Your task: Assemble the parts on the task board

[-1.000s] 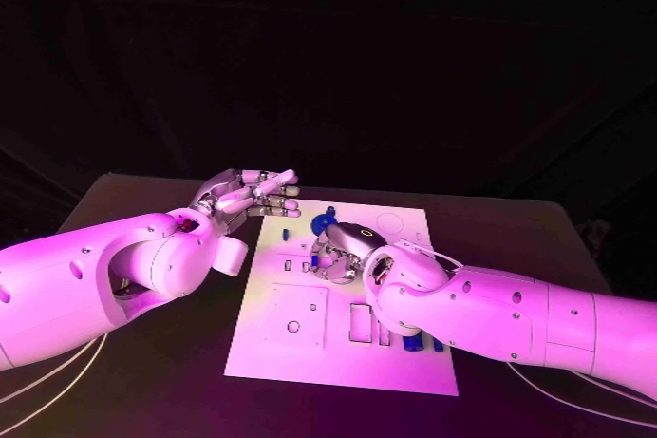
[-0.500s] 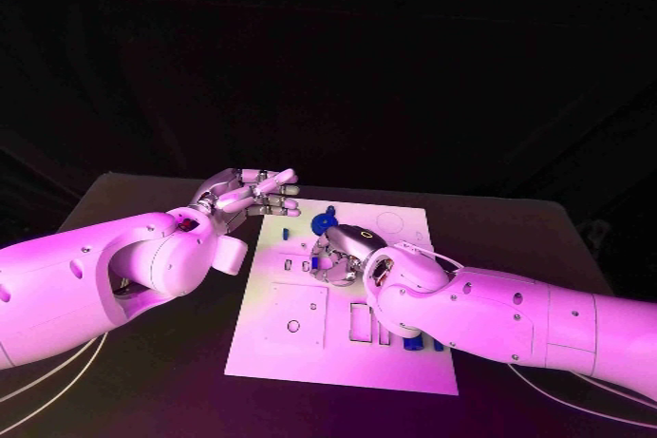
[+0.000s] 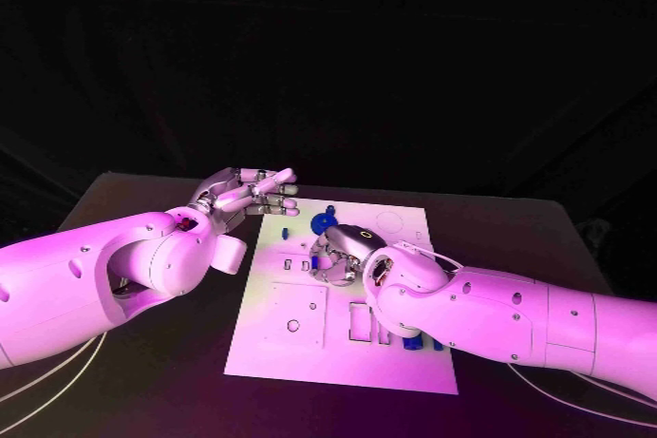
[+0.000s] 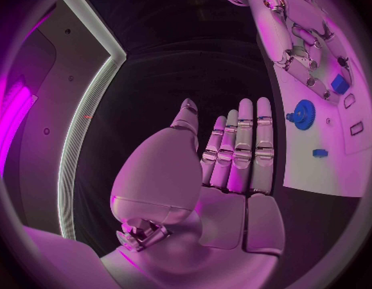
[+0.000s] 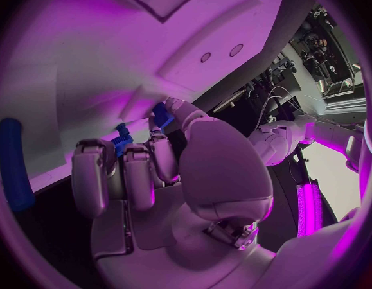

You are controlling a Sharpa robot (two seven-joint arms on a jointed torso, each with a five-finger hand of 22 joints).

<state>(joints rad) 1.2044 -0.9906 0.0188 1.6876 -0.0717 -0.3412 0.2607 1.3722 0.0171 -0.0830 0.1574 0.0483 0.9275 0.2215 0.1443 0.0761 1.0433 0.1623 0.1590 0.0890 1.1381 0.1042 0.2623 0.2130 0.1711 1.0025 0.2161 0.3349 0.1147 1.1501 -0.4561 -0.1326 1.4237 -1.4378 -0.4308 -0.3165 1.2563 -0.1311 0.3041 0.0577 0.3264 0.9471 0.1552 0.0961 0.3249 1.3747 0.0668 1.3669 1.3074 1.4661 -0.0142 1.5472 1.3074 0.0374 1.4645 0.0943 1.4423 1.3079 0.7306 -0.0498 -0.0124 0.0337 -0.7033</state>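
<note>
Board (image 3: 343, 348): mid-desk (image 3: 164, 381), bare dark margins either side. Left robot hand (image 3: 253, 193): flat, spread, empty, beyond board's far-left corner. Right robot hand (image 3: 340, 253): pinching blue part (image 5: 160, 115) on board.

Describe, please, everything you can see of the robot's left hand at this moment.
The left hand is a silver, metallic-looking many-fingered hand on a white arm. It holds nothing: in the left wrist view its fingers are straight and side by side, the thumb set a little apart, the palm bare. In the head view it hovers at the far left corner of the task board, fingertips pointing rightward, roughly along the board's far edge. It touches no part; the blue gear lies on the board beyond its fingertips.
</note>
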